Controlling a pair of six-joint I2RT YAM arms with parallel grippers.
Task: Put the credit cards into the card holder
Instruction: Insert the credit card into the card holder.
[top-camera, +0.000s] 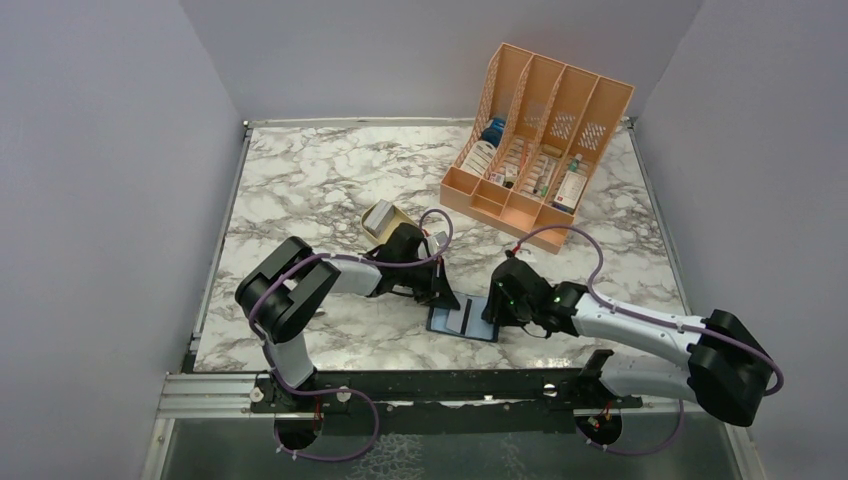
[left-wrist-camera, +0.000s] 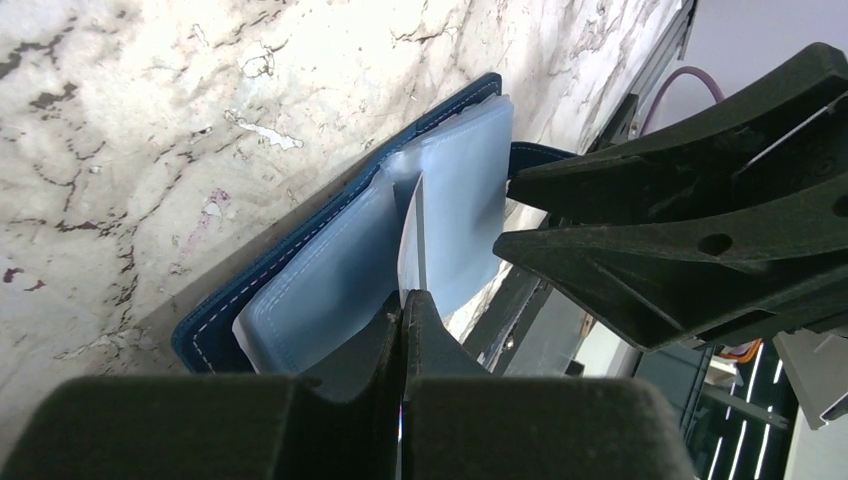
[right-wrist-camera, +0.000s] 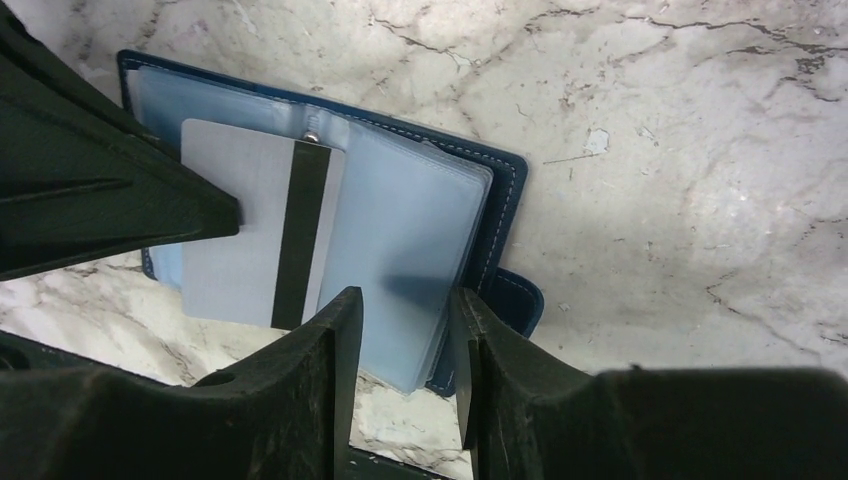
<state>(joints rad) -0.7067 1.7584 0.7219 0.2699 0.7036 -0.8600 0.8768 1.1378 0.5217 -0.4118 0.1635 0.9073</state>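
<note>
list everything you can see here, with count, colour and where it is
card holder: one, navy with pale blue clear sleeves, lying open at the table's near centre
credit card: one visible, grey with a dark stripe, over the open sleeves
tin: one, gold, behind the left arm
file rack: one, peach-orange, far right corner
bottles: several, mostly white, in the rack's slots; count unclear
table: one, white and grey marble
left gripper: black, shut on the credit card
right gripper: black, open, at the holder's right edge
</note>
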